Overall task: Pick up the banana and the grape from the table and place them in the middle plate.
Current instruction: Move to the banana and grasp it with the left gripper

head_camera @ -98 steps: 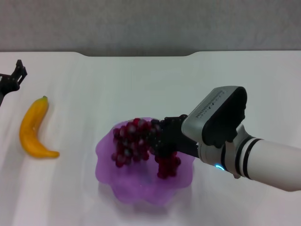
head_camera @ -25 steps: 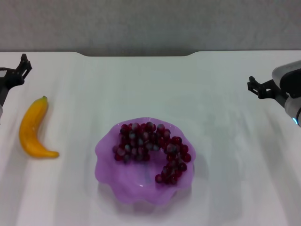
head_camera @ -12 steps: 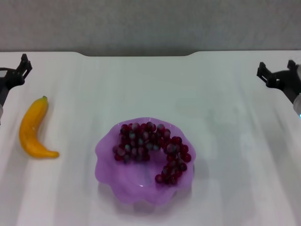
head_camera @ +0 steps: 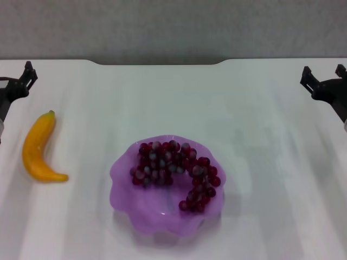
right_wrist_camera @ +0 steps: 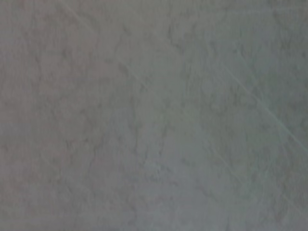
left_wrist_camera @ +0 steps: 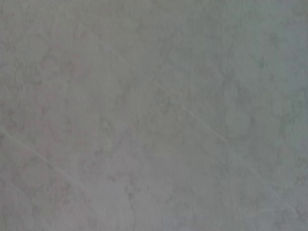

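While banana (head_camera: 37,149) lies lengthwise | stem tip points away, seemingly

A bare test bench in a lab or robot workspace, by the look of it: a plain white tabletop (head_camera: 173,97) with a notched far edge at 12 o'clock, backed by a blank grey wall (head_camera: 173,27). Nothing domestic shows beyond the fruit and the purple plate, no furniture, utensils or decoration.

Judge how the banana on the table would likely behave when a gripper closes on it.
The banana looks smooth and glossy, so it may slip between fingers. Its curved body lies flat on the table, so a sideways push would probably pivot it rather than roll it. It appears rigid, unlikely to sag.
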### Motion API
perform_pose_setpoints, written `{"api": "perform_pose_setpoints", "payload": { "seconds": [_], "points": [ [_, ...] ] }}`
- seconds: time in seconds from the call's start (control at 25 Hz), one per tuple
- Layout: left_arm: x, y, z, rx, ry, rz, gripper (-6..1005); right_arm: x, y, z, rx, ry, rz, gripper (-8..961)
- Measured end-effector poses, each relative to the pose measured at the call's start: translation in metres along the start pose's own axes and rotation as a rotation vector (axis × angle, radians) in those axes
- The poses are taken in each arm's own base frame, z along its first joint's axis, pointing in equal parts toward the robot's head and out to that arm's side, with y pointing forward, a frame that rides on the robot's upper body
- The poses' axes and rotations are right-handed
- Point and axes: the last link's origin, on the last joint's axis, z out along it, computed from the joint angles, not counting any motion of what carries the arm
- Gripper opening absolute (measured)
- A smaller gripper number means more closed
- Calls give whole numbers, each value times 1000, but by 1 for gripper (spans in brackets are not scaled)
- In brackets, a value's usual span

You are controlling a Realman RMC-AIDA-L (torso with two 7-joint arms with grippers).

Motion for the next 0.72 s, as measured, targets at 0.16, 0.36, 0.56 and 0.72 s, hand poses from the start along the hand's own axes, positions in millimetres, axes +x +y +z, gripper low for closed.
{"api": "perform_pose_setpoints", "payload": {
  "seconds": [0.16, 0.36, 0.56, 0.72],
  "points": [
    [0, 0, 0, 0, 0, 0, 752, 1, -6, -5, 22, -21, 11, 846],
    [1, 1, 1, -1, 1, 0, 750, 0, -9, -11, 33, -65, 21, 846],
    [-1, 7, 1, -37, -5, 30, 748, 2, -11, -14, 36, -70, 20, 846],
    [-1, 22, 7, -94, -50, 48, 747, 5, -13, -16, 41, -62, 15, 846]
  ]
}}
